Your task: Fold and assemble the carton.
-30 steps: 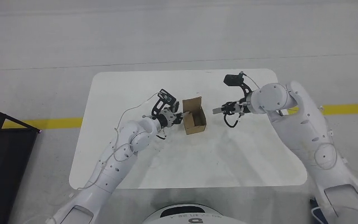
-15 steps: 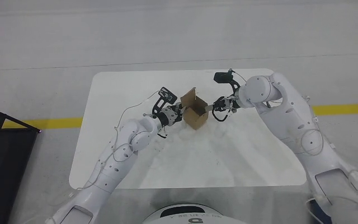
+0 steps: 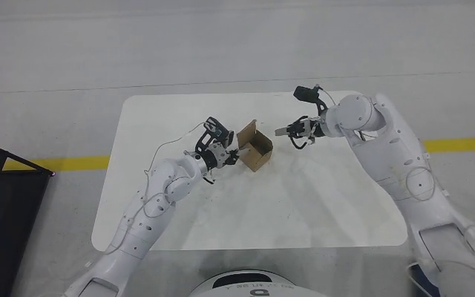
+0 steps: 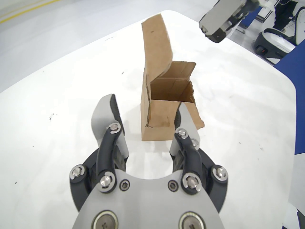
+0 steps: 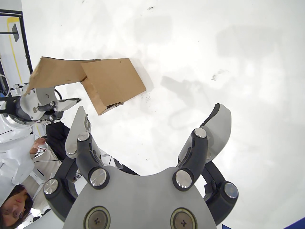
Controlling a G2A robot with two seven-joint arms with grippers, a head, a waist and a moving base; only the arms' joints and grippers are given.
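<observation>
A white round-cornered table point(image 3: 148, 215) is set on a pale grey, glossy floor point(image 3: 237, 44) — a yellow line point(image 3: 74, 162) is painted across it. A black frame point(image 3: 18, 200) is parked alongside, and blue panels point(image 4: 300, 120) are seen beyond.

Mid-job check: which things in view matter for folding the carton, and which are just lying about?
In the job: carton, left end effector, right end effector.
Lying about: black stand on the floor, yellow floor line.

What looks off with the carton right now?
The carton sits open and turned askew to the edges of the table. Its tall flap stands bowed instead of flat, and the crease beneath it looks ragged, perhaps torn. Nothing is spilled.
</observation>
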